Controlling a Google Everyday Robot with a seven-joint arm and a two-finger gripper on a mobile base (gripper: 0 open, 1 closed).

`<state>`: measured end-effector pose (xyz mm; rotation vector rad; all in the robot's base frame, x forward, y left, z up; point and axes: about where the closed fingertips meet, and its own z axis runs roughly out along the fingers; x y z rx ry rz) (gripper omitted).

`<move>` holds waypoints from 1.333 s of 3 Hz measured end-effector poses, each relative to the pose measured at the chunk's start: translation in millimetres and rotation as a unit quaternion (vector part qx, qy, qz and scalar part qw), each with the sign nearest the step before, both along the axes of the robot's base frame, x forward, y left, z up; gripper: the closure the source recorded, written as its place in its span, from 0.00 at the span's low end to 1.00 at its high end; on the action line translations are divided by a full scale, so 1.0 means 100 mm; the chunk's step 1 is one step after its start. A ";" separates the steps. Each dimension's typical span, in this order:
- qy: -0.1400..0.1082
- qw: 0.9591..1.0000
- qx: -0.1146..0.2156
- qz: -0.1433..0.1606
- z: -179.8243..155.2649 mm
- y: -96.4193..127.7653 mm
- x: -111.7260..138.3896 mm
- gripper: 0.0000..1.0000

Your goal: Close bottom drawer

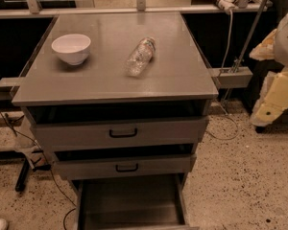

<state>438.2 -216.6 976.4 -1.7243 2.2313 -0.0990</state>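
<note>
The grey metal cabinet (115, 87) has three drawers. The bottom drawer (129, 202) is pulled far out; I see its plain grey tray, while its front panel and handle are cut off by the lower edge of the view. The middle drawer (125, 166) and the top drawer (120, 133) each stick out a little and have black loop handles. My gripper (266, 111) is at the low end of the cream arm at the right edge, well to the right of the cabinet and apart from all drawers.
A white bowl (71, 48) and a clear plastic bottle (140, 56) lying on its side rest on the cabinet top. Black cables (53, 176) trail on the speckled floor at the left. A metal rail (134, 8) and a pole stand behind.
</note>
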 end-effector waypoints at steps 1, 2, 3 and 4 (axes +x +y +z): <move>0.000 1.000 0.000 0.000 0.00 0.00 0.00 0.43; 0.000 1.000 0.000 0.000 0.00 0.00 0.00 0.66; 0.000 1.000 0.000 0.000 0.00 0.00 0.00 0.90; 0.001 1.000 0.005 -0.008 -0.05 -0.03 -0.04 1.00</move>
